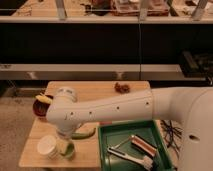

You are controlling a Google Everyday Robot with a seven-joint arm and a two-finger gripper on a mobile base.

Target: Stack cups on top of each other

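Down at the near left corner of the wooden table (100, 92), the gripper (63, 141) hangs with its claw released, right over the green cup (68, 150). The white cup (47, 146) stands just beside it. Behind them, a dark red bowl (39, 109) holds something yellow. On the right, a green tray (107, 131) holds a brown bar (142, 146) and a metal tool (124, 154).

I count two cups at seven o'clock on the one wooden table (100, 92): one white cup (48, 146) and one light-green cup (68, 149). One gripper (63, 140) is just above the green one. There is one dark red bowl (39, 108) at nine o'clock and one brown lump (121, 87) at twelve. One green tray (107, 134) at five holds two utensils (142, 146).
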